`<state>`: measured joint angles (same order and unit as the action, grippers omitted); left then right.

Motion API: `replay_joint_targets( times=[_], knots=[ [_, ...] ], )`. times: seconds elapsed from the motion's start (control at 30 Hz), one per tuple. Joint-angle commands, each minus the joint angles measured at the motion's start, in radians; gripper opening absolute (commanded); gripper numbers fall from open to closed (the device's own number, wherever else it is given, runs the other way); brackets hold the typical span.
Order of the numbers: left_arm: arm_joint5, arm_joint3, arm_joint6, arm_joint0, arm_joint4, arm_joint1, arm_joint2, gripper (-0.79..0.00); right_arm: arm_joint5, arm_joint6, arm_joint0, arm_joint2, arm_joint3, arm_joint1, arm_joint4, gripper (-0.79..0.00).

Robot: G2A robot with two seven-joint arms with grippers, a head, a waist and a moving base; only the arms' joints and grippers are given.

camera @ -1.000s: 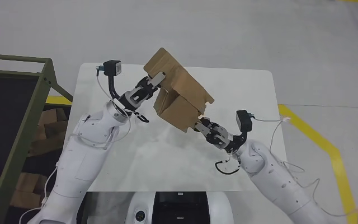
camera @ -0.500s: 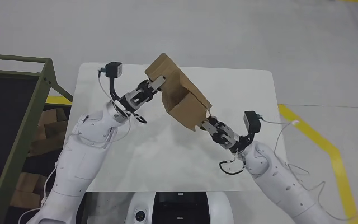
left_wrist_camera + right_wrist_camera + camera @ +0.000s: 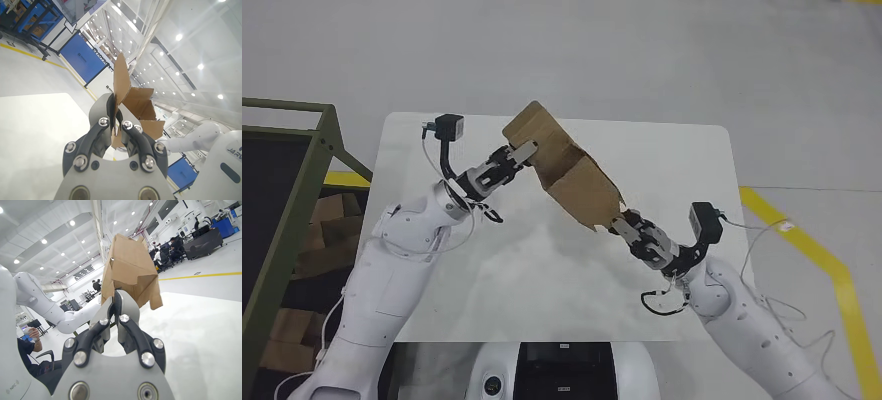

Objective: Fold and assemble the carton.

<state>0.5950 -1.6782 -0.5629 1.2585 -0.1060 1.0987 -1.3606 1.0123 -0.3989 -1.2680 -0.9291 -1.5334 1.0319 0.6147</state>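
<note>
Top view: white table (image 3: 687, 175), grey floor (image 3: 642, 55); left fingers (image 3: 524, 151), right fingers (image 3: 626, 223) on carton (image 3: 570, 172)

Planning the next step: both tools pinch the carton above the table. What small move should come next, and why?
Probably let go of the carton with the left tool: the left tool and right tool hold opposite edges, its flaps are unfolded, and the right tool can hold it alone.

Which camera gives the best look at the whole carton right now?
The top view: the whole carton shows, held between the left gripper and right gripper. The left wrist view shows its flaps and open inside; the right wrist view, its outer walls.
</note>
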Motion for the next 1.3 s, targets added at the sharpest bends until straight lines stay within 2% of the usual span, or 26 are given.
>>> replay_joint_targets(
  times=[0.0, 0.3, 0.5, 0.6, 0.77, 0.9, 1.0, 1.13, 1.27],
  knots=[
    [-0.008, 0.010, -0.005, -0.005, -0.007, 0.000, 0.000, 0.000, 0.000, -0.009, -0.003, -0.001, -0.006, -0.004, 0.005, -0.785],
    [-0.025, 0.081, -0.047, -0.025, -0.051, -0.003, -0.008, 0.000, 0.000, -0.068, -0.004, 0.007, -0.036, -0.026, 0.022, -0.785],
    [0.045, 0.128, -0.153, -0.047, -0.142, -0.008, -0.021, 0.000, 0.000, -0.053, 0.009, 0.024, -0.055, -0.052, 0.020, -0.785],
    [0.096, 0.154, -0.251, -0.066, -0.217, -0.013, -0.022, 0.000, 0.000, 0.009, 0.026, 0.047, -0.075, -0.076, -0.016, -0.785],
    [0.161, 0.222, -0.498, -0.118, -0.354, -0.029, -0.031, 0.000, 0.000, 0.179, 0.064, 0.086, -0.102, -0.134, -0.124, -0.785],
    [0.131, 0.224, -0.531, -0.155, -0.334, -0.047, -0.021, 0.000, 0.000, 0.292, 0.085, 0.096, -0.124, -0.177, -0.246, -0.785],
    [0.100, 0.202, -0.563, -0.169, -0.297, -0.071, 0.007, 0.000, 0.000, 0.367, 0.094, 0.102, -0.143, -0.204, -0.335, -0.785],
    [0.045, 0.187, -0.617, -0.185, -0.387, -0.106, 0.041, 0.000, 0.000, 0.481, 0.107, 0.113, -0.171, -0.234, -0.461, -0.785],
    [0.045, 0.187, -0.617, -0.185, -0.387, -0.106, 0.041, 0.000, 0.000, 0.528, 0.114, 0.108, -0.174, -0.245, -0.505, -0.785]
  ],
)
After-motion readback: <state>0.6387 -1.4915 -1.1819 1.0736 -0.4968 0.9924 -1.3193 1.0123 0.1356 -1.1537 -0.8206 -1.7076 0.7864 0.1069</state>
